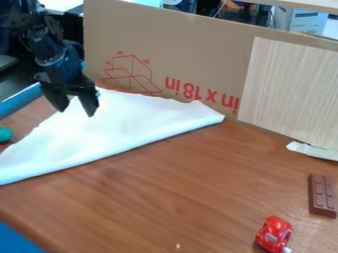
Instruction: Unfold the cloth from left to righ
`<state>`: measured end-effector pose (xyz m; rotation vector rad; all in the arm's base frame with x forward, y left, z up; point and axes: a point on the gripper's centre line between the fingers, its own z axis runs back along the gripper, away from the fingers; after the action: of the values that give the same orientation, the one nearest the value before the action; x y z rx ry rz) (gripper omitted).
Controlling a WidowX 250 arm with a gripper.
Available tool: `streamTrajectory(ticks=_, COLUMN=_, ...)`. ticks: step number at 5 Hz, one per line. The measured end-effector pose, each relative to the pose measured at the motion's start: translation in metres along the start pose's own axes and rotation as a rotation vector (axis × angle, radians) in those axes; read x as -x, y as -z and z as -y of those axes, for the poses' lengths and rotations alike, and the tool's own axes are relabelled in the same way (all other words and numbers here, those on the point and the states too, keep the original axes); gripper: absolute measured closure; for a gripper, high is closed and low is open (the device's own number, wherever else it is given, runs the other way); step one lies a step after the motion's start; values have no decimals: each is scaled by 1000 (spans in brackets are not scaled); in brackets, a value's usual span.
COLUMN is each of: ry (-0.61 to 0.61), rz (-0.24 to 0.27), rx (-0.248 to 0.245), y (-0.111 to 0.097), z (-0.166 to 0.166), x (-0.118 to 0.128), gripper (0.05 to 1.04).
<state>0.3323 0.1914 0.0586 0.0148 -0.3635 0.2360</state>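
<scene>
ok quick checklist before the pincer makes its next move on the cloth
1. Pincer open: ok, its two tips stand apart.
2. Pincer over the cloth: ok, it hangs at the cloth's far left part in the view.
3. Tips touching the cloth: cannot tell from this angle.
4. Cloth laid out flat: not ok, it looks folded into a rough triangle with a long, straight near edge.
5. Chocolate bar and red toy car off the cloth: ok, both sit apart from it, toward the lower right.
6. Green object at the left edge free of the cloth: cannot tell, it sits very close.
</scene>
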Motion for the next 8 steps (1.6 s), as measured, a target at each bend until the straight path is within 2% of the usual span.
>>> streamTrajectory(ticks=2, ry=-105, rz=3, rx=6, y=15, z=-17, x=-36, gripper=83)
streamTrajectory(ticks=4, ry=-156, rz=13, rx=48, y=34, z=-27, x=-52, gripper=83)
streamTrajectory(ticks=6, ry=-218, rz=69, rx=46, y=40, z=-33, x=-71, gripper=84)
streamTrajectory(ticks=7, ry=-246, rz=88, rx=25, y=40, z=-40, x=-82, gripper=83)
streamTrajectory(ticks=8, ry=-276, rz=82, rx=4, y=51, z=-46, x=-86, gripper=84)
